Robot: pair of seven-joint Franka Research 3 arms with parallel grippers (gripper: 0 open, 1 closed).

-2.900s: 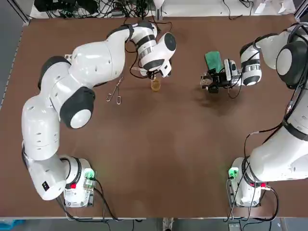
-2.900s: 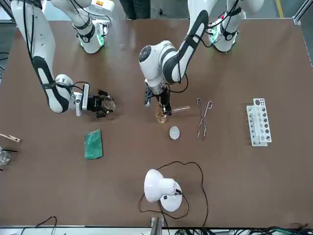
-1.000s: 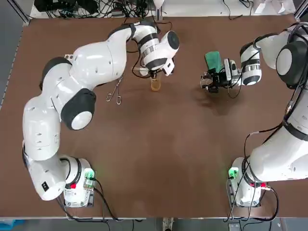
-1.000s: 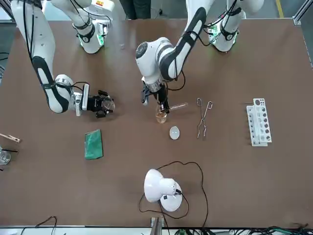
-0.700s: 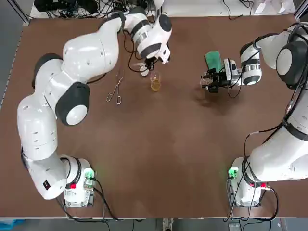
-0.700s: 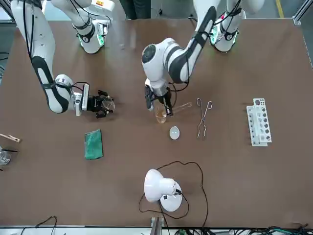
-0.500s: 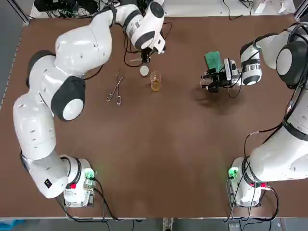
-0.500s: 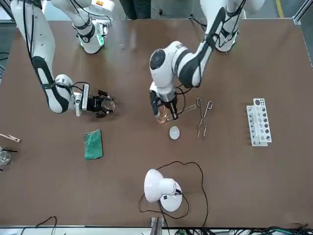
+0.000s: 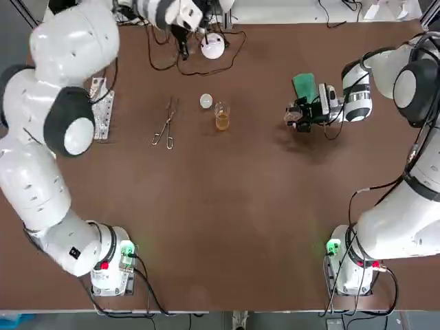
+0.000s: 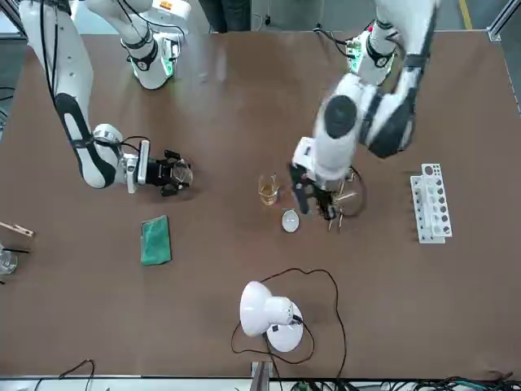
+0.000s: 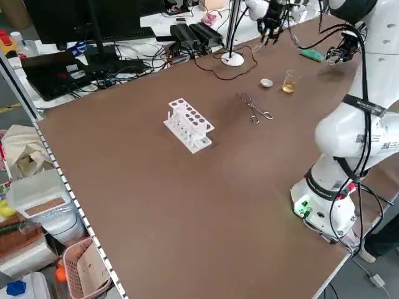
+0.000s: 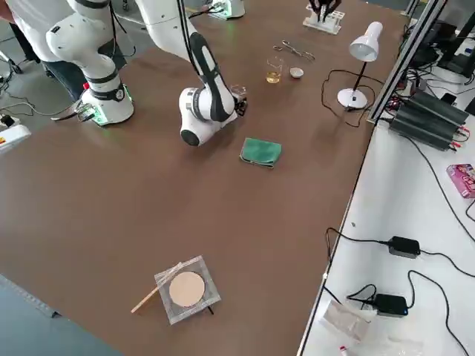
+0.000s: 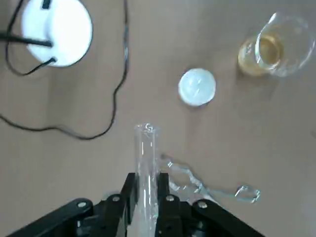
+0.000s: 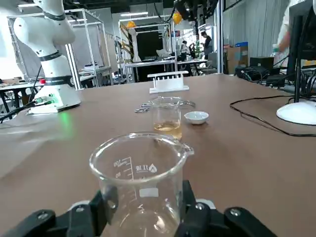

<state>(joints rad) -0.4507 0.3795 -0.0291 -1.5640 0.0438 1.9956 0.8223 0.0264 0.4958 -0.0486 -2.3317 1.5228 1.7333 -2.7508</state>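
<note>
My left gripper (image 13: 146, 197) is shut on a clear glass test tube (image 13: 145, 158) and hangs high above the table, over the metal tongs (image 10: 336, 195). In the front view it (image 10: 317, 202) sits between the tongs and a small white dish (image 10: 291, 220). A little beaker of amber liquid (image 9: 221, 117) stands beside that dish (image 9: 205, 102). My right gripper (image 9: 299, 117) lies low and sideways, shut on an empty glass beaker (image 14: 140, 173), with a green sponge (image 9: 304, 86) just beyond it.
A white test tube rack (image 10: 430, 213) stands at my far left. A white desk lamp (image 10: 269, 314) with a looping black cord (image 10: 326, 285) sits at the far edge. A mesh pad with a round disc (image 12: 185, 289) lies far off on my right.
My left arm has lifted the test tube away from the amber beaker and swung it up and leftward, past the dish to above the tongs. The right arm has not moved.
</note>
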